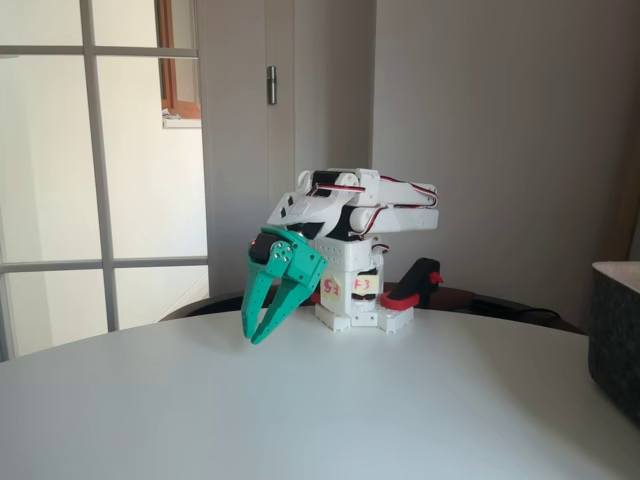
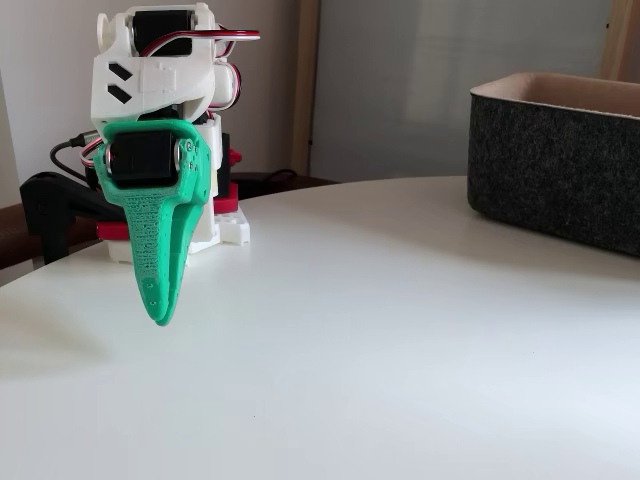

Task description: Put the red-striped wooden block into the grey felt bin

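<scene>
A white robot arm is seen folded low over its base on a round white surface, its green hand pointed downward just above the surface with the two fingers slightly parted at the tips and nothing held between them. The grey felt bin is placed well apart from the arm, at the right edge in both fixed views, and where the wooden block lies cannot be told. Being wood, the block is judged light, stiff and fairly smooth, best gripped across two flat opposite faces.
</scene>
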